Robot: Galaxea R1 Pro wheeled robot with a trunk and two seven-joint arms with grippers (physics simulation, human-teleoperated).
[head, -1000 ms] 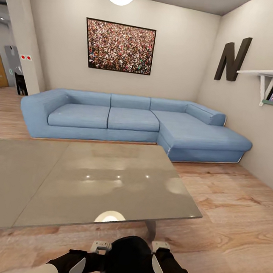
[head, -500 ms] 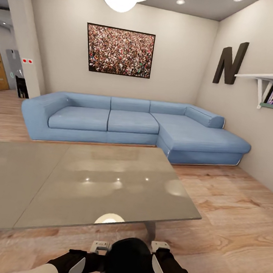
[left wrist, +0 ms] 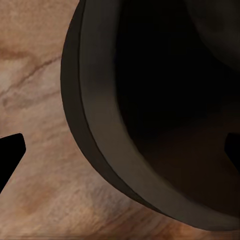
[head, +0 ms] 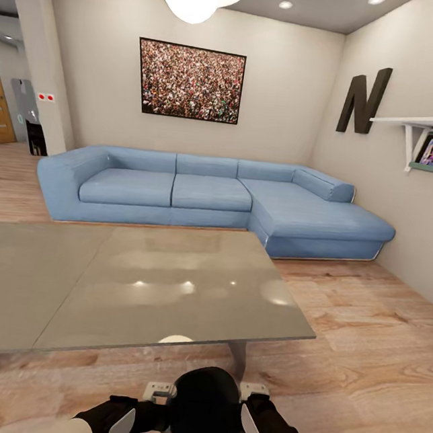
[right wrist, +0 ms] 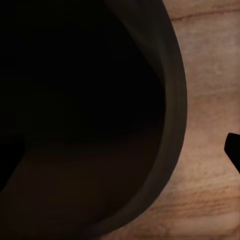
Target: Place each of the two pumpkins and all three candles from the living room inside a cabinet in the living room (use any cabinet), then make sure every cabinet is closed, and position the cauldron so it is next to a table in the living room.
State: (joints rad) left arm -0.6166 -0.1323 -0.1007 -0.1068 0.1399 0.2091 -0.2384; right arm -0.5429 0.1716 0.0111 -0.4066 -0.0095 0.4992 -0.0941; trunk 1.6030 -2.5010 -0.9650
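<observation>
Two grippers flank one black cauldron (head: 205,415) at the bottom of the head view, held in front of the robot's trunk over the wooden floor (head: 363,343). On the left, the left gripper (head: 146,404) presses against the pot's side from that flank; in the left wrist view the cauldron (left wrist: 150,115) sits between the two dark finger tips (left wrist: 10,150), which stand wide apart around its rim and wall, though whether they actually pinch the rim or merely bracket the pot I cannot tell. Moving across, the grey glossy table (head: 133,287) lies directly ahead of the pot, its near edge and a leg just beyond the cauldron, with the blue corner sofa (head: 212,196) farther back against the wall. On the right, the right gripper (head: 253,414) mirrors its partner; the right wrist view shows the cauldron (right wrist: 100,115) crowding the space between widely spread tips, contact again unclear. Both arms look equally near the pot, one on each side, so lowering it would be a shared move. Judging by the layout, the pot is already close to the table's near edge, and setting it straight down beside that leg seems the sensible finish.
</observation>
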